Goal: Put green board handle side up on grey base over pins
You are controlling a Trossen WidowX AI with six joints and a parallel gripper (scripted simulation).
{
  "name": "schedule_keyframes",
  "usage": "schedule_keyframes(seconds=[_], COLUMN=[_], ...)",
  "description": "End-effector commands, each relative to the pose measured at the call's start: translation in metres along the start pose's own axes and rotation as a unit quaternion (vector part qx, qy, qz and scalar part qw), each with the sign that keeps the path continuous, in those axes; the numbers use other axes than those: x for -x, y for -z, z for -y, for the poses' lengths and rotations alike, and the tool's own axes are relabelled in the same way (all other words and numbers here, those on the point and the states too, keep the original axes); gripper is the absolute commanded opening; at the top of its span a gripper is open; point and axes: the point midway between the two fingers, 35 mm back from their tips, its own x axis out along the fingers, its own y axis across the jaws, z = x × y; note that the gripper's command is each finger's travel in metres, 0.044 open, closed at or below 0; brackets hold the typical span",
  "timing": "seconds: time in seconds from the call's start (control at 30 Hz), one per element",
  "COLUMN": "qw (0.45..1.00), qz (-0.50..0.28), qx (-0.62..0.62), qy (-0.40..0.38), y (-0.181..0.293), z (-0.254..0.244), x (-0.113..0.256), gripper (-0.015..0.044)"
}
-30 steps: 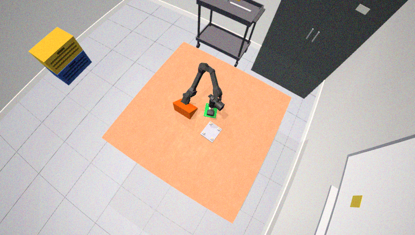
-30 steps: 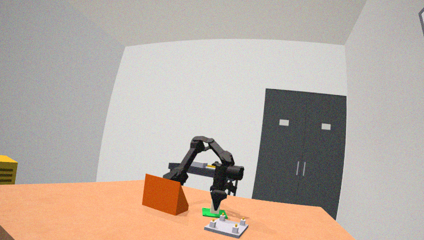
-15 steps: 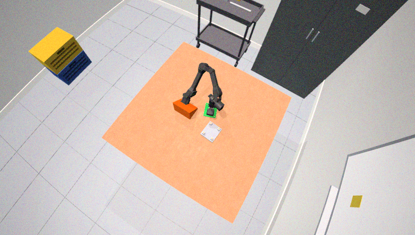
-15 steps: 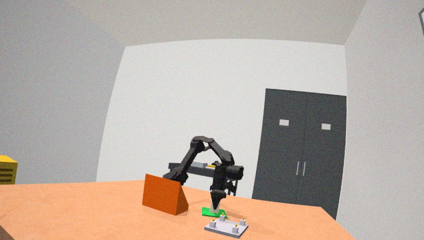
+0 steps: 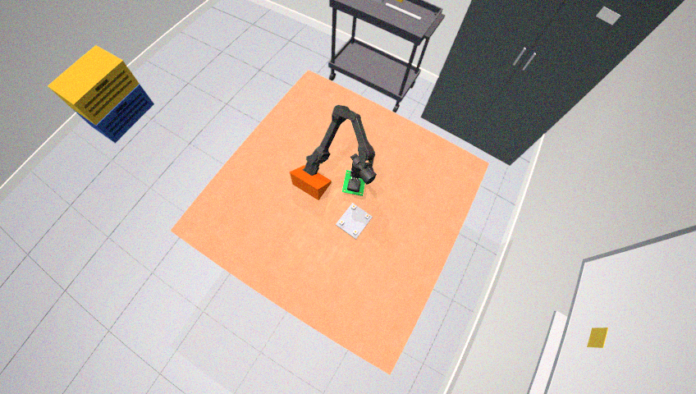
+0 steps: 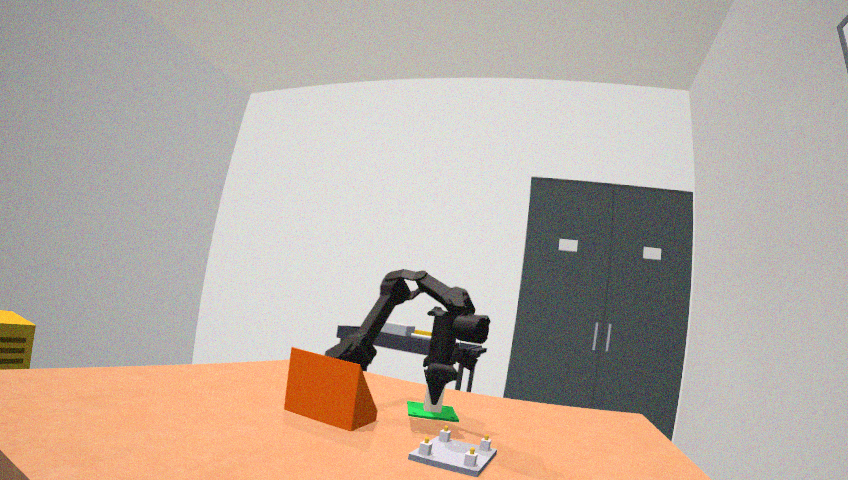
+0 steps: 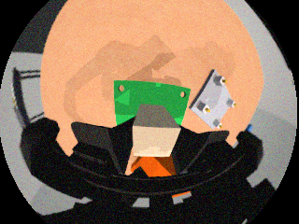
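One green board [image 5: 345,187] [image 6: 416,409] [image 7: 149,91] hangs from my gripper [image 5: 354,183] [image 6: 435,399] [image 7: 151,119], handle side up, just above the orange table [image 5: 312,273] [image 6: 178,416] [image 7: 196,23]; the exterior view shows a gap and a shadow beneath it. I judge the step in hand to be the lift, with the carry to the base about to follow. The grey base [image 5: 354,220] [image 6: 450,450] [image 7: 216,99] lies near the board, apart from it, its four posts each tipped with a gold pin, and none of them has met a hole yet. The next move asks me to raise the board clear of the pin tips, bring it across over the base and turn it, since from the top its edges run at a different angle from the base's. My fingers stand partway open, clamped on the pale square handle [image 6: 433,399] [image 7: 156,140], one on either side of it. In the wrist view I can make out two corner holes at the board's far edge; the nearer corners are hidden behind my fingers and the handle. I expect the turn to matter most: a small error could leave a corner perched on a pin, so I should line up all four before lowering it level. The orange wedge-shaped block [image 5: 307,185] [image 6: 322,389] [image 7: 151,166] stands off to the side, apart from the board.
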Motion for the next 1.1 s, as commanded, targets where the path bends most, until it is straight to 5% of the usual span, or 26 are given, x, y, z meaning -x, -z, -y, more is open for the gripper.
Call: schedule_keyframes(seconds=[0.0,1.07], qw=[1.000,0.999], qz=[-0.001,0.000], qx=[0.003,-0.036], qy=[0.003,0.003], y=[-0.001,-0.013], z=[0.001,0.029], x=[0.009,0.053], gripper=[0.0000,0.0000])
